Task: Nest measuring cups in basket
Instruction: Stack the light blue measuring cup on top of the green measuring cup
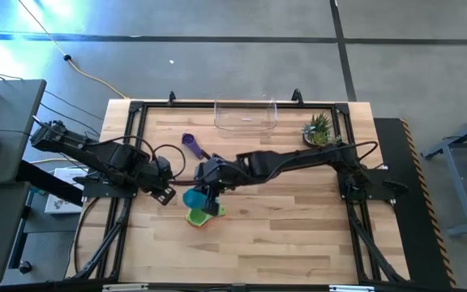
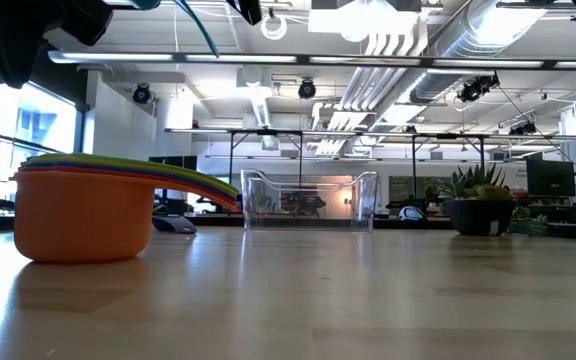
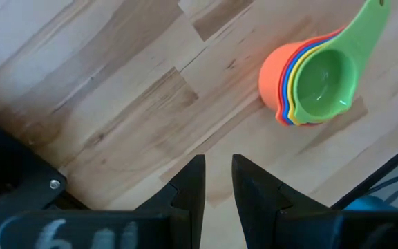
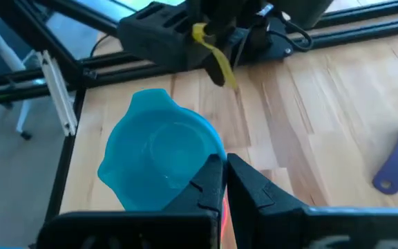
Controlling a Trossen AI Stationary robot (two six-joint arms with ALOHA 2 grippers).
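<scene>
The right gripper (image 1: pixel 210 197) is clamped on the teal cup (image 4: pixel 161 160), hanging well above the nested stack (image 1: pixel 202 215). The basket (image 1: pixel 246 114) lies well beyond, toward the table's far edge. The left gripper (image 3: pixel 218 181), fingers slightly apart and empty, waits beside. The purple cup (image 1: pixel 191 143) lies apart, handle toward the right arm. The left wrist view shows green as the stack's innermost cup.
</scene>
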